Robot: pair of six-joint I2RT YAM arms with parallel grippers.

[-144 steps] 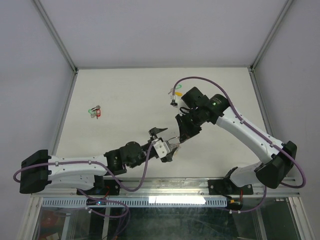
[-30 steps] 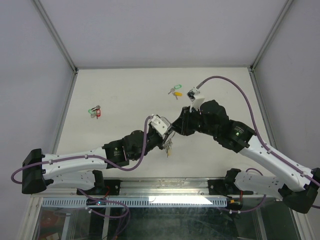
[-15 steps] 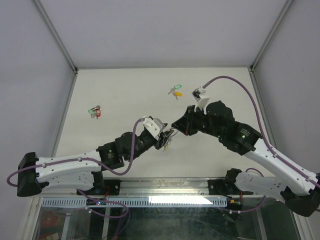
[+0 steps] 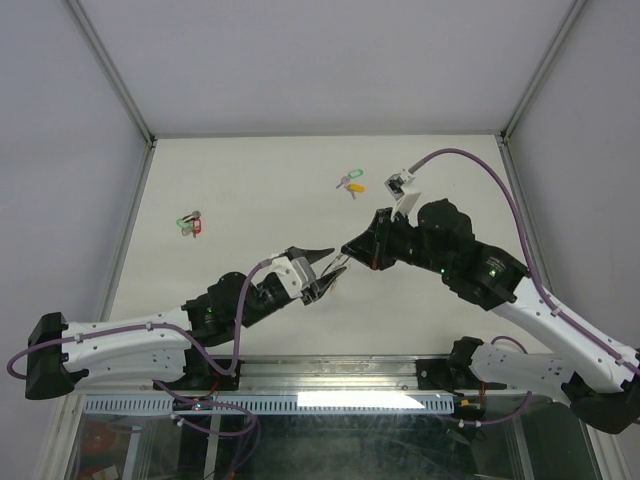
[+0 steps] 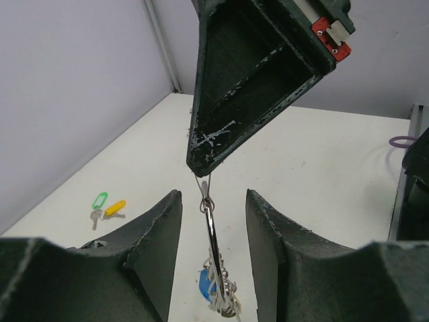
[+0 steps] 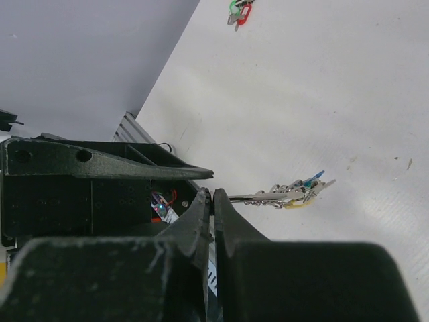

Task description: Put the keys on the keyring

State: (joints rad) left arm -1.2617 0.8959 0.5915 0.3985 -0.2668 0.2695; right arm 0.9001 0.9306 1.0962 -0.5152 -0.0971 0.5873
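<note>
1. White counter [image 4: 250,180], pale grey walls all round, metal posts at far corners. Both arms reaching in from near edge, meeting approx. mid-counter.
2. Keyring [image 5: 212,248]: thin silver wire ring, hanging edge-on in left wrist view, pinched at top end by right jaws. In right wrist view [image 6: 258,197], sticking straight out from the tips. Held up off counter.
3. At keyring's lower end: cluster of small silver keys w/ blue tag [image 5: 204,285] among them. No. of keys not readable.
4. Right jaws: pressed together, clamped on keyring's top. Dark fingers [image 5: 255,80] coming down from above in left wrist view.
5. Left jaws: apart, one finger [image 5: 157,248] either side of keyring, just beside it, no contact visible.
6. Keys [image 4: 350,183]: loose pair, one green tag [image 5: 99,200] & one yellow tag [image 5: 115,206], lying flat on counter toward far side, well apart from keyring & both arms.
7. Second pair, green + red tags [image 4: 189,222], on counter nr left wall. Also at top of right wrist view [image 6: 239,11].
</note>
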